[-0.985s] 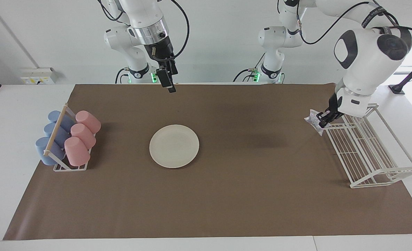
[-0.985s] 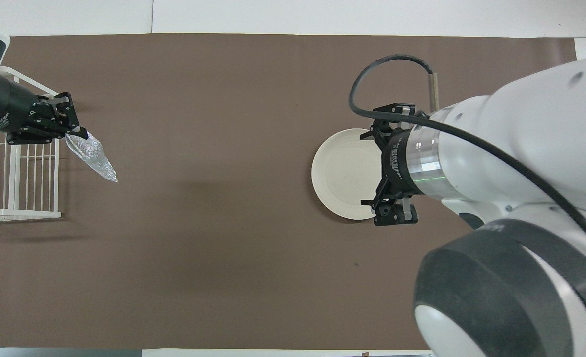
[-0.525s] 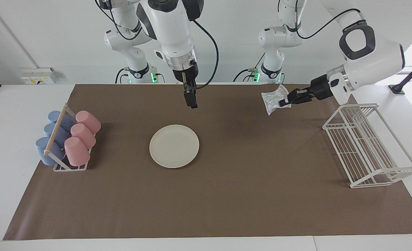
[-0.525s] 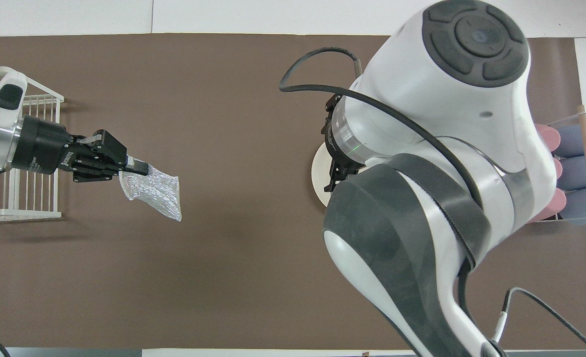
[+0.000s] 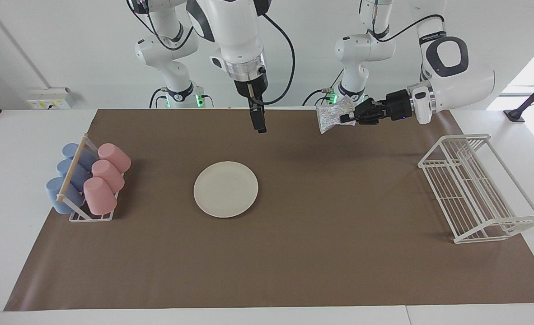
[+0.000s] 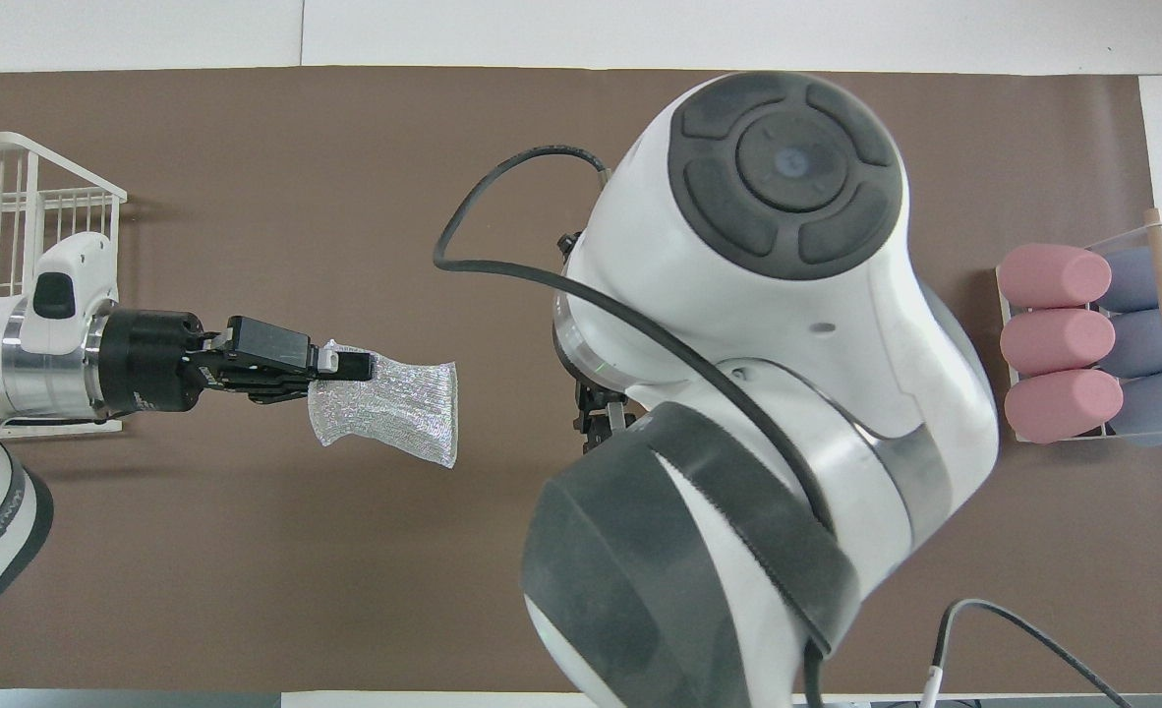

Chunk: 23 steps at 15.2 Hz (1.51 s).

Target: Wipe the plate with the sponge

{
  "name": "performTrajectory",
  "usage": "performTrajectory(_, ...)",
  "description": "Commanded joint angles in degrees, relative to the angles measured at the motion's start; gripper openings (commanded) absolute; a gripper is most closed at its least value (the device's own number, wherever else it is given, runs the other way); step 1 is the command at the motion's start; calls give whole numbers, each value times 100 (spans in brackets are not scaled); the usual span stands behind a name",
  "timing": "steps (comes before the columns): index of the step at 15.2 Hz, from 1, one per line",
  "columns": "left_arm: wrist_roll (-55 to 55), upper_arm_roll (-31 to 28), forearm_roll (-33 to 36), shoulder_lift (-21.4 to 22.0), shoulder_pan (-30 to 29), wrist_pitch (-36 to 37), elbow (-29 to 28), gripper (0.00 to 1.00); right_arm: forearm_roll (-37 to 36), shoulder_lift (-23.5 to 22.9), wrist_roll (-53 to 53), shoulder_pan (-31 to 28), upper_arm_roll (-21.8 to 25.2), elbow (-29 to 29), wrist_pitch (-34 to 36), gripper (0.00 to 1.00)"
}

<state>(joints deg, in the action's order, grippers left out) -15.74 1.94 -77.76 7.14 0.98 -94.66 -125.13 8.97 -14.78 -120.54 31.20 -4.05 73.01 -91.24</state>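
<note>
**Sponge carried out over the mat, plate waiting**

Brown paper matting [image 5: 294, 253] covers a white table [image 5: 5, 189] in front of a plain white wall. A rack of pink and blue cups [image 5: 88, 180] lies at the right arm's end of the table, and a white wire rack [image 5: 475, 189] stands at the left arm's end.

A second ago the left gripper [image 5: 349, 116] hung just beside the wire rack; now it is out over the mat, between that rack and the plate, its fingers clamped on the sponge [image 5: 332, 118]. The right gripper [image 5: 260, 127] has also swung sideways and hangs over the mat high up, close to the plate's rim, its jaws apart and holding nothing.

The sponge is a crinkly silver-grey mesh pad, roughly rectangular, pinched at one short edge and hanging in the air. The plate [image 5: 226, 189] is round, shallow and cream-white, lying flat near the middle of the mat.
</note>
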Motion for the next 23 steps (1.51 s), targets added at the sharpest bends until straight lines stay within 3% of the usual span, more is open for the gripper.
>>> performTrajectory(1,-683,-36,-755,279,60,-132,-635,0,-27,27,-337,78,-8,20,45,100)
performTrajectory(5,-974,-36,-1408,306,86,-88,-829,0,-27,62,-584,369,-8,99,-157,100)
performTrajectory(7,-1053,-36,-1522,306,384,-132,-855,0,-18,106,-593,404,-34,169,-262,100)
performTrajectory(11,-1256,-27,-1575,359,771,-290,-943,0,-18,141,-611,606,-43,222,-350,100)
performTrajectory(20,-1238,-45,-1620,359,755,-202,-952,0,-18,440,-628,633,-43,934,-833,97)
performTrajectory(21,-1238,-45,-1620,367,737,-202,-952,0,-18,458,-646,633,-43,969,-851,82)
performTrajectory(23,-1230,-54,-1620,368,737,-167,-952,0,-18,458,-655,633,-43,961,-843,13)
